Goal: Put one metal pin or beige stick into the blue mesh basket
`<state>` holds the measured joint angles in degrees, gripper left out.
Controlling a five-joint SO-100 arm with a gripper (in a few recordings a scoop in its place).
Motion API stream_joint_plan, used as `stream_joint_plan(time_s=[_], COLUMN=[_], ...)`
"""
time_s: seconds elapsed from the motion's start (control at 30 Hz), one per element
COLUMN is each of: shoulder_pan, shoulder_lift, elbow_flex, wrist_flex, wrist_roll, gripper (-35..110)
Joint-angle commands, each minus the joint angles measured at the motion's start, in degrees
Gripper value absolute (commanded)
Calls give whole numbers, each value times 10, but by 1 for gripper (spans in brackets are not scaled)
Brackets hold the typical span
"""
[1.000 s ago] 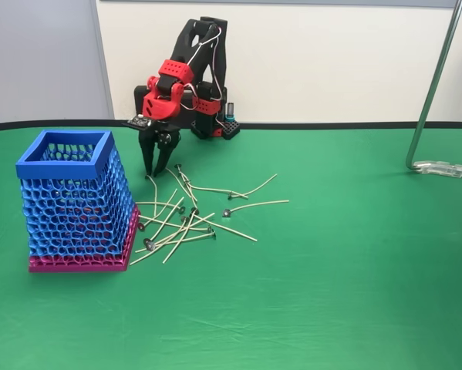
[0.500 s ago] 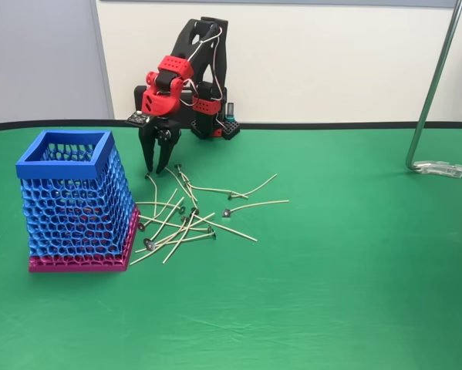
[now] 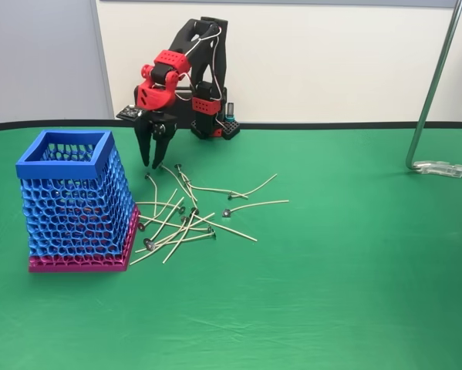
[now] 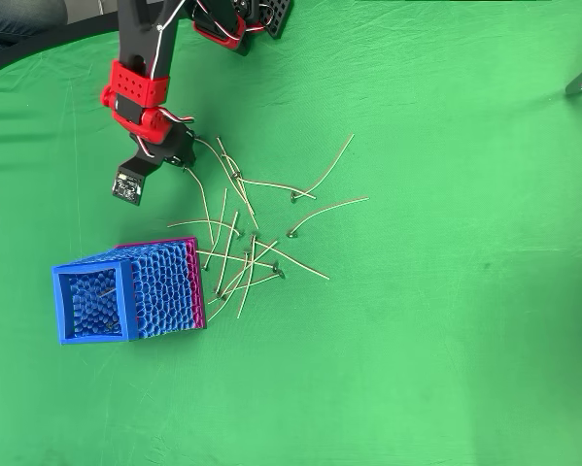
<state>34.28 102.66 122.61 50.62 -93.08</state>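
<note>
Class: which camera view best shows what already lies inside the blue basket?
The overhead view: it looks down through the basket's open top, where a stick lies inside. The fixed view shows the basket from the side, its mesh walls hiding the contents.

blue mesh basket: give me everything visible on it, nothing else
The blue mesh basket is a tall, square container that looks like plastic, with honeycomb mesh walls, a solid blue square rim and a magenta base. It stands upright on the green table, at the left of the fixed view, left of the scattered beige sticks. It widens slightly toward the base. In the overhead view a thin pale stick seems to lie inside it. The nearest sticks end close to its base; contact cannot be told. The gripper is apart from it.
</note>
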Motion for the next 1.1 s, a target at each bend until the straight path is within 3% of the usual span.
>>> stream_joint_plan(time_s=[0.0,1.07], shoulder_pan=[7,2], shoulder_lift=[-5,-68], elbow_flex=[-28,-20], wrist_flex=[-7,-68], wrist_roll=[-7,-19], gripper=[14,12])
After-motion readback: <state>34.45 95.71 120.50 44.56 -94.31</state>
